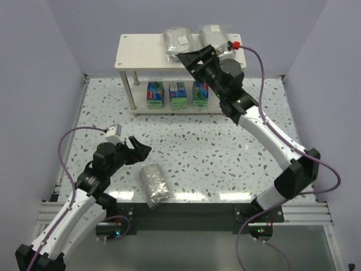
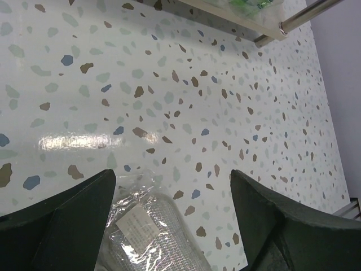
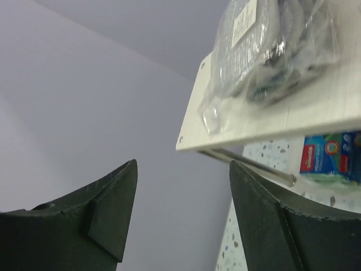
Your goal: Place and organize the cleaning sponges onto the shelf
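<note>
The cream shelf (image 1: 141, 53) stands at the back of the table. Two grey wrapped bundles lie on its top tier, one at the middle (image 1: 176, 38) and one at the right (image 1: 214, 36). Three green-and-blue packs (image 1: 177, 94) stand in a row on the lower tier. A third grey bundle (image 1: 154, 184) lies on the table near the front edge; it also shows in the left wrist view (image 2: 149, 234). My left gripper (image 1: 141, 148) is open and empty just above and left of it. My right gripper (image 1: 192, 56) is open and empty in front of the shelf's top tier, beside the bundles (image 3: 271, 51).
Lilac walls enclose the terrazzo table on three sides. A metal shelf leg (image 2: 293, 20) shows at the top of the left wrist view. The right arm stretches diagonally from the front right to the shelf.
</note>
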